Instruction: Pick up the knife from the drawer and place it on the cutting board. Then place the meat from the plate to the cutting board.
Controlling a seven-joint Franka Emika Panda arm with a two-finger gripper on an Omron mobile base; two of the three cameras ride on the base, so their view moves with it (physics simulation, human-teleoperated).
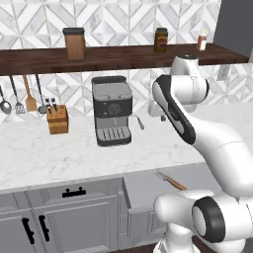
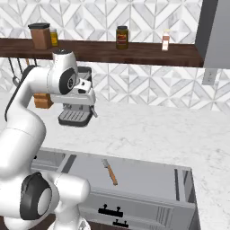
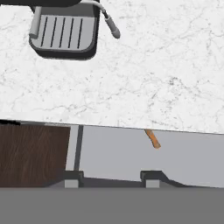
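Note:
The drawer point(image 1: 143, 190) point(image 2: 148, 179) point(image 3: 188, 153) stands pulled out under the marble counter. The knife point(image 1: 173, 182) point(image 2: 110, 171) lies flat on its grey floor, blade toward the counter and orange-brown handle point(image 3: 152, 139) toward the front. My gripper point(image 1: 156, 111) point(image 2: 86, 104) point(image 3: 111, 179) hangs high over the counter beside the espresso machine, well above the drawer and apart from the knife. It points downward, and its fingertips point(image 3: 72, 179) stand apart with nothing between them. The cutting board, the plate and the meat are out of view.
A black espresso machine point(image 1: 112, 111) point(image 2: 74, 114) point(image 3: 63, 35) stands on the counter close to my hand. A tan knife block point(image 1: 57, 119) and hanging utensils point(image 1: 20, 96) sit at the left. A dark shelf point(image 1: 118, 57) with jars runs overhead. Grey cabinet doors point(image 1: 74, 222) are below.

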